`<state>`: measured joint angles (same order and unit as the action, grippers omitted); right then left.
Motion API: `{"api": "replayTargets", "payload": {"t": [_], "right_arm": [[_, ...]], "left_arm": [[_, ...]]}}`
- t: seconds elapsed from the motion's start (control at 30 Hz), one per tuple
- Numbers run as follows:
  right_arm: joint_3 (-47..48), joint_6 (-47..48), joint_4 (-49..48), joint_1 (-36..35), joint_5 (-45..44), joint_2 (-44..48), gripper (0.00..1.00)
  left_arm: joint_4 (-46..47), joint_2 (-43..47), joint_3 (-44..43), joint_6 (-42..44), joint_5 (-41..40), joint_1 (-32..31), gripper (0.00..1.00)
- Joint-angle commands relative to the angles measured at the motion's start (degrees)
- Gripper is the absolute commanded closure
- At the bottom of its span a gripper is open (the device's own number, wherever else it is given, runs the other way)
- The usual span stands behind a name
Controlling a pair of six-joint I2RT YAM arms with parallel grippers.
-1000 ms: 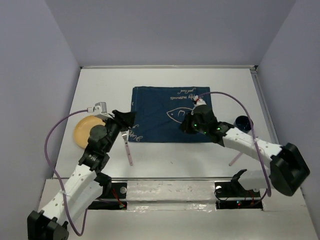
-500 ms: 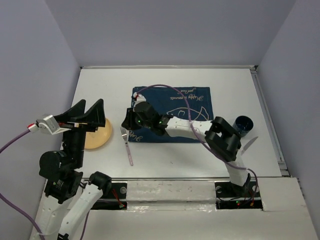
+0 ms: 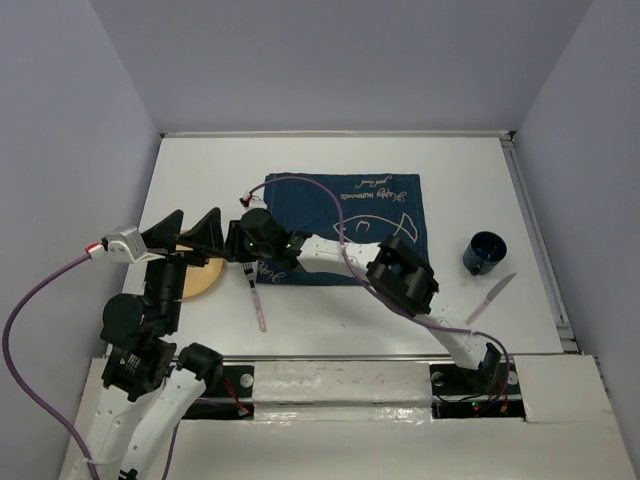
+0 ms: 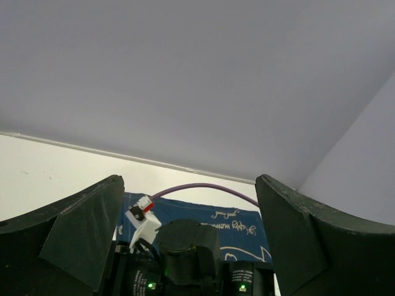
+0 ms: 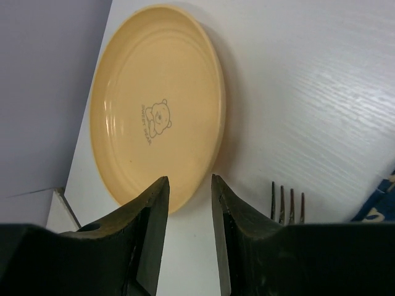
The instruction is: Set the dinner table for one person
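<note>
The white bench (image 3: 400, 320) is being seen under everything, bare at the back. The left fingers (image 3: 192, 232) are being held wide above it; the right fingers (image 3: 237, 244) are being held narrow at the edge of the yellow plate (image 5: 160, 105), beside the fork (image 5: 287, 200).

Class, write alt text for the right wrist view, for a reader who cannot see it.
A round yellow plate printed with a small bear lies on the white tabletop, its near rim showing through the narrow gap of the right tool's dark fingers. Fork tines show lower right.
</note>
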<state>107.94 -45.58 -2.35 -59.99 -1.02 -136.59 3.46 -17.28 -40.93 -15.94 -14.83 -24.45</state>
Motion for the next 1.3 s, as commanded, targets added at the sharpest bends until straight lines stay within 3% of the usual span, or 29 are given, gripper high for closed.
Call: {"api": "replayTargets", "payload": {"t": [0.0, 0.2, 0.8, 0.93, 1.0, 1.07, 1.27], "right_arm": [[6.05, -1.35, 2.17, -1.8, 0.4, -2.27, 0.6], [8.69, -1.7, 7.09, -1.8, -1.26, -4.38, 0.6], [16.25, -3.72, 9.64, -2.42, 0.49, -11.5, 0.62], [18.27, -2.76, 9.56, -3.03, 3.39, -12.12, 0.69], [19.06, -2.23, 9.47, -3.03, 3.3, -11.94, 0.8], [18.8, -1.53, 8.86, -3.03, 3.21, -10.98, 0.81], [15.81, 0.23, 4.73, -3.56, 3.39, -7.64, 0.99]], "left_arm": [[3.92, 1.28, 1.11, 0.39, 2.79, -0.16, 0.01], [4.18, 2.86, 1.46, 0.12, 3.05, -0.43, 0.01], [4.36, 4.36, 1.9, -0.23, 3.4, -1.3, 0.01], [4.36, 4.62, 1.99, -0.32, 3.84, -1.39, 0.01], [4.45, 4.62, 1.99, -0.32, 3.93, -1.48, 0.01], [4.53, 4.62, 1.99, -0.23, 3.84, -1.57, 0.02], [4.45, 4.71, 1.99, 0.04, 3.49, -1.48, 0.02]]}}
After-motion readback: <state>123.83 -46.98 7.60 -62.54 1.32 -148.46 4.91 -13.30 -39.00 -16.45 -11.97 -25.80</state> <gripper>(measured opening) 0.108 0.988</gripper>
